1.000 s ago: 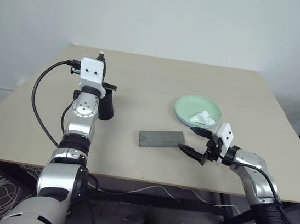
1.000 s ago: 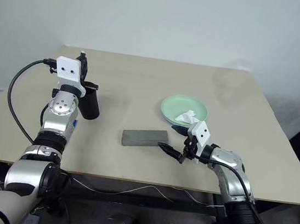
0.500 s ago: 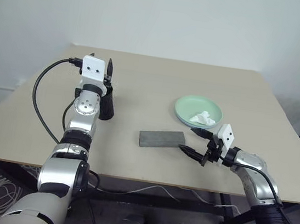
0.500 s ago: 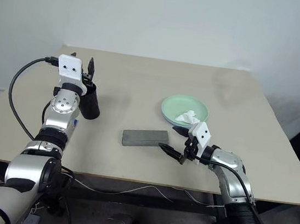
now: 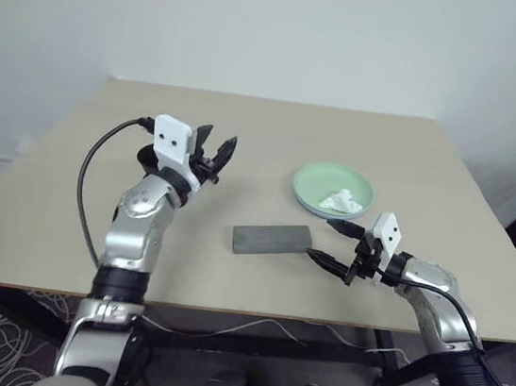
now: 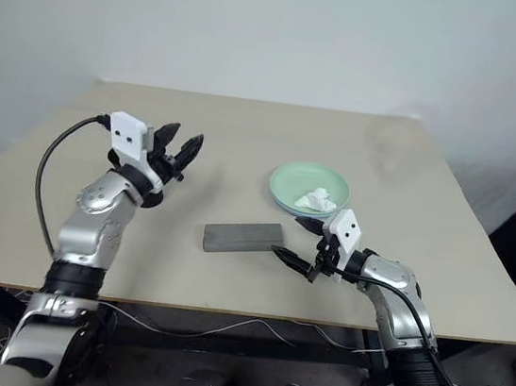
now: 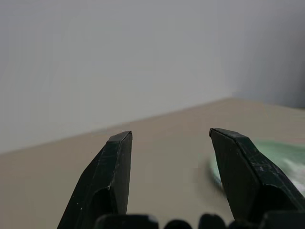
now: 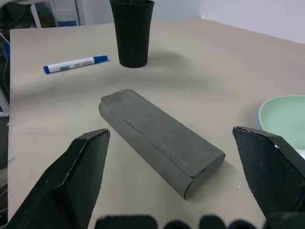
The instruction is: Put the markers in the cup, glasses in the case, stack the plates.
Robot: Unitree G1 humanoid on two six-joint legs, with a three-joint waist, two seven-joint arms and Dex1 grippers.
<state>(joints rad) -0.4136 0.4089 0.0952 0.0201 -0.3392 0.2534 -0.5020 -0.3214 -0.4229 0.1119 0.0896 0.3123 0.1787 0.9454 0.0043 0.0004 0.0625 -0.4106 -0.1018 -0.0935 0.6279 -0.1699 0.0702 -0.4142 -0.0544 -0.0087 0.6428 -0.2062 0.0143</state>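
Note:
My left gripper (image 5: 219, 136) hangs open and empty above the table's left half, pointing roughly level towards the plates. In the right wrist view the black cup (image 8: 132, 31) stands upright at the far side, and a white marker (image 8: 76, 63) with a blue cap lies on the table beside it. The grey case (image 5: 271, 239) lies closed mid-table. My right gripper (image 5: 321, 239) stands wide open just right of the case's end, holding nothing. The mint green plate (image 5: 322, 178) sits behind it, with what looks like a light blue edge beneath. The glasses are out of view.
A crumpled white tissue (image 5: 347, 203) lies in the green plate. The tan table (image 5: 406, 155) ends close behind my right arm at its front edge. A black cable loops off my left wrist.
My left gripper opened above the cup, then drew back and swung to the right, pointing towards the plates. The right arm kept still. The camera shifted slightly.

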